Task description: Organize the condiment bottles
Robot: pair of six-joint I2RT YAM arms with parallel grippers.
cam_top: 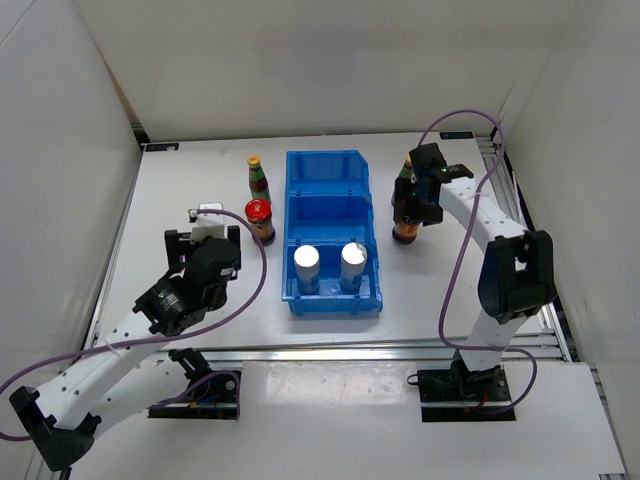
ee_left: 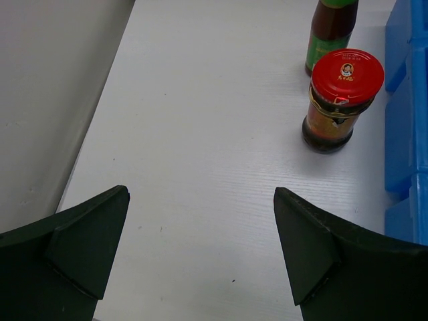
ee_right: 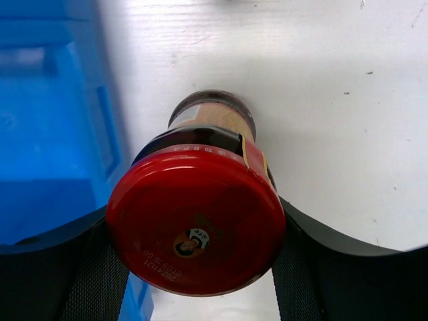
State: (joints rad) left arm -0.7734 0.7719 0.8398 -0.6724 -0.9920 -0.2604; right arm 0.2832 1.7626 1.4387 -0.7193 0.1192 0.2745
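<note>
My right gripper (cam_top: 410, 203) (ee_right: 194, 244) is shut on a squat dark jar with a red lid (ee_right: 196, 224), held just right of the blue bin (cam_top: 330, 190); its base shows in the top view (cam_top: 404, 233). Whether it touches the table I cannot tell. A second red-lidded jar (cam_top: 260, 218) (ee_left: 342, 99) and a slim yellow-capped bottle (cam_top: 258, 178) (ee_left: 331, 30) stand left of the bin. Two white silver-topped cylinders (cam_top: 307, 264) (cam_top: 354, 260) stand in the bin's near compartment. My left gripper (cam_top: 205, 238) (ee_left: 200, 247) is open and empty, short of the left jar. Another slim bottle (cam_top: 406, 167) is mostly hidden behind my right gripper.
The bin's far and middle compartments hold nothing that I can see. Its blue wall shows in the right wrist view (ee_right: 47, 120) and the left wrist view (ee_left: 404, 134). White enclosure walls stand on three sides. A purple cable loops over each arm.
</note>
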